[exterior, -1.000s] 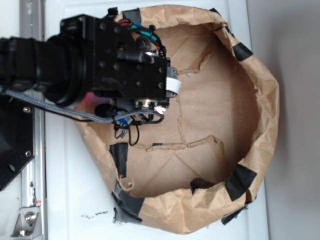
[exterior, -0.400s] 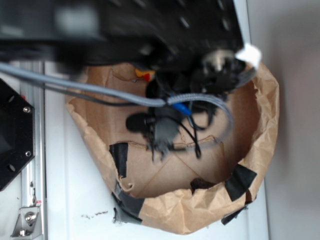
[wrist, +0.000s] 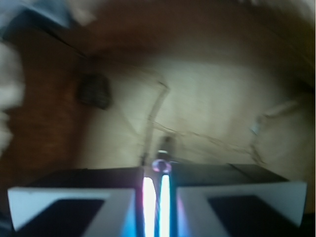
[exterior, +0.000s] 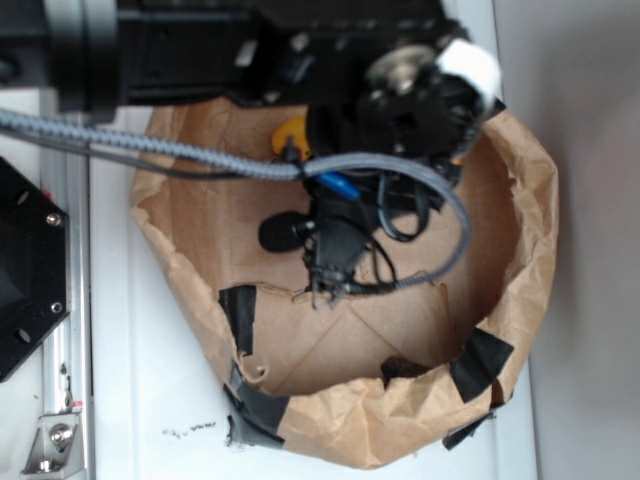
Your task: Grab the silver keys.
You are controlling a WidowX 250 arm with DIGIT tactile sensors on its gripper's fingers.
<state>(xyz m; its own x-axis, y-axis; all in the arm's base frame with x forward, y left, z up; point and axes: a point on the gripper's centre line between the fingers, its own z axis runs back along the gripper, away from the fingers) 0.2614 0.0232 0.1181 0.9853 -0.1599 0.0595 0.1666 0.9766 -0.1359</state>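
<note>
Over the middle of the brown paper floor hangs the claw [exterior: 325,285], its jaws drawn to a thin slit in the wrist view [wrist: 157,170]. A small shiny bit [wrist: 162,165] sits at the tip of this slit; whether it belongs to the silver keys I cannot tell, and the keys are not clear anywhere else. A yellow duck [exterior: 289,135] lies near the far rim of the paper bag [exterior: 530,270], partly under the arm. The bag rests on the white counter [exterior: 150,390].

Silver keys [wrist: 162,164]: only small shiny bit visible, pinched betw. fingers [wrist: 94,197].
</note>
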